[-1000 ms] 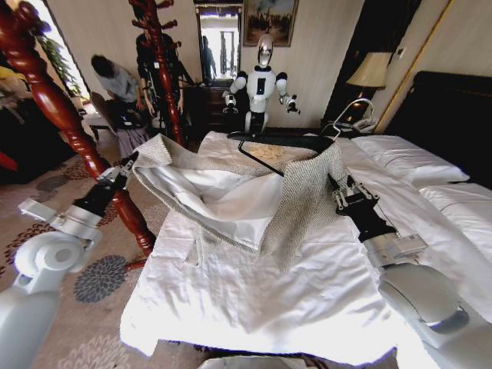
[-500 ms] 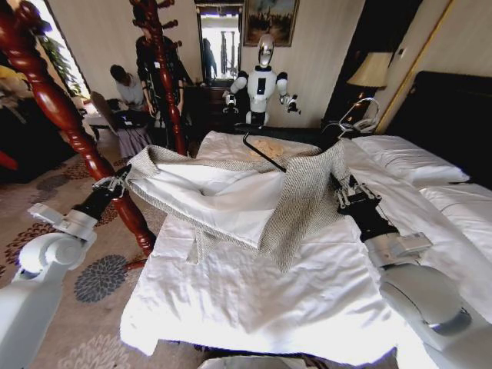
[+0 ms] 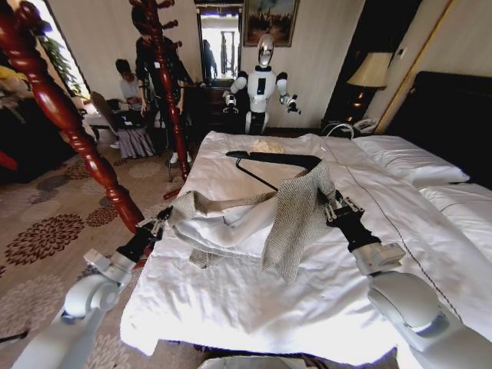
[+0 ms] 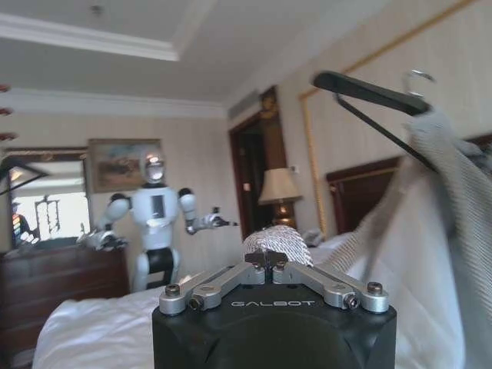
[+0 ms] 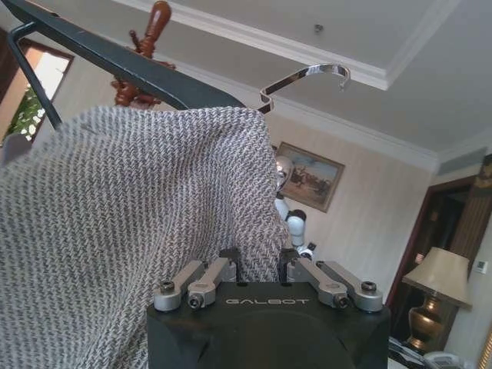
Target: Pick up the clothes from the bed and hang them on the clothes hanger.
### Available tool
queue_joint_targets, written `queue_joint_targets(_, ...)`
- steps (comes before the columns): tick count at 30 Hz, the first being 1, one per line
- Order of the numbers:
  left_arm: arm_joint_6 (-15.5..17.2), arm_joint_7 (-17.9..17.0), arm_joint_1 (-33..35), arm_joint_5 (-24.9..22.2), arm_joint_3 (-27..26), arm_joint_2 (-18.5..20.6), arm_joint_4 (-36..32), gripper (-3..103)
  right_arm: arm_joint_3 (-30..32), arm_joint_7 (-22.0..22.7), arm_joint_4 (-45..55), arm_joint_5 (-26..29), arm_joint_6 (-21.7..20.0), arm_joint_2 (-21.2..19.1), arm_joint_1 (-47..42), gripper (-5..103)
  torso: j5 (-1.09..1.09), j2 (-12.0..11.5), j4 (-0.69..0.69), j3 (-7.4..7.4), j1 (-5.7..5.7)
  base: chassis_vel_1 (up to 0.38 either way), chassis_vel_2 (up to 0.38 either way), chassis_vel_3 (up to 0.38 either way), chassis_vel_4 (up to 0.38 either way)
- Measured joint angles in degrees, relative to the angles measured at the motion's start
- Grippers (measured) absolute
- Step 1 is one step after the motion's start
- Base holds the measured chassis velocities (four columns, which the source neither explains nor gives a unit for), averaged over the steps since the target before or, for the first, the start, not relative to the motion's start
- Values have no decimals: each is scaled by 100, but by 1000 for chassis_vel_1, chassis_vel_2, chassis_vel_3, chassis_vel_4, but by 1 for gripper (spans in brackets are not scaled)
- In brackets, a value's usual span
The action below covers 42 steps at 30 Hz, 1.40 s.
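The grey-beige knit jacket sags over the bed, white lining facing up, stretched between both grippers. Its right shoulder is draped over one end of the black clothes hanger, which tilts above the duvet. My left gripper is low at the bed's left edge, shut on a fold of knit. My right gripper is shut on the jacket just under the hanger arm and its silver hook.
A turned red-brown wooden post stands close to my left arm, and a second one farther back. White pillows and a dark headboard lie to the right. A white robot stands beyond the bed's far end.
Both grippers have come down with the jacket. The left one dropped from beside the wooden post to the bed's edge, so the jacket now sags onto the duvet and the hanger sits lower.
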Motion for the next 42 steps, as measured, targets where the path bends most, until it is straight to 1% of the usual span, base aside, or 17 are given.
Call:
queue_joint_targets(2,-117,380,111,444,-113,-21,-80,0,113,59,66,171,-31,-12,36,23,0,0,0,0,0,0,0,0,0)
queue_joint_targets(4,-433,980,331,1595,-212,-86,-193,0,299,137,268,468,-70,-107,88,23,-2,1,0,0,0,0,0,0,0)
queue_joint_targets(9,-739,1277,563,2522,-29,-320,-142,0,384,47,607,640,12,-157,96,23,-2,1,1,0,0,0,0,0,0)
queue_joint_targets(16,-990,1647,661,2923,-37,-466,89,11,362,-137,935,636,188,-96,-61,23,-4,2,0,0,-1,0,0,0,0)
queue_joint_targets(18,-1019,2189,687,2868,-151,-461,141,22,364,-166,963,637,226,-91,-74,23,-3,1,0,0,0,0,0,0,0)
queue_joint_targets(20,-1061,3224,614,2667,-399,-428,282,32,397,-215,969,653,288,-122,-78,23,-2,1,2,0,0,0,0,0,0)
queue_joint_targets(21,-1061,3224,614,2667,-399,-428,282,32,397,-215,969,653,288,-122,-78,23,-2,1,2,0,0,0,0,0,0)
queue_joint_targets(23,-998,3966,470,2263,-576,-371,383,43,410,-302,969,659,363,-155,-98,23,-3,1,1,0,0,0,0,0,0)
queue_joint_targets(26,-897,3957,384,1915,-611,-313,408,49,405,-359,969,658,398,-157,-105,23,-3,1,1,0,0,0,0,0,0)
queue_joint_targets(29,-626,2606,165,1058,-420,-144,397,65,335,-554,967,581,567,-131,-108,23,-3,1,0,0,0,0,0,0,0)
queue_joint_targets(30,-626,2606,165,1058,-420,-144,397,65,335,-554,967,581,567,-131,-108,23,-3,1,0,0,0,0,0,0,0)
queue_joint_targets(31,-474,2211,102,784,-335,-101,369,65,312,-612,967,548,625,-128,-107,23,-3,1,0,0,0,0,0,0,0)
queue_joint_targets(32,-64,1453,-24,250,-176,-6,282,76,247,-734,965,499,734,-141,-76,23,-3,1,-2,0,0,0,0,0,0)
queue_joint_targets(35,466,732,-324,-265,55,205,285,86,161,-908,964,457,871,-250,11,23,-2,1,7,0,-1,0,0,0,0)
queue_joint_targets(38,900,784,-884,-761,480,565,590,96,158,-1004,962,462,935,-359,26,23,-6,1,0,1,0,0,0,0,0)
queue_joint_targets(41,1129,1277,-1417,-1086,876,873,963,99,168,-1080,960,511,973,-447,49,23,-2,0,-1,1,0,0,0,0,0)
queue_joint_targets(42,1201,1811,-1941,-1222,1278,1087,1368,100,181,-1149,960,539,1009,-511,73,23,-2,0,-2,1,1,0,0,0,0)
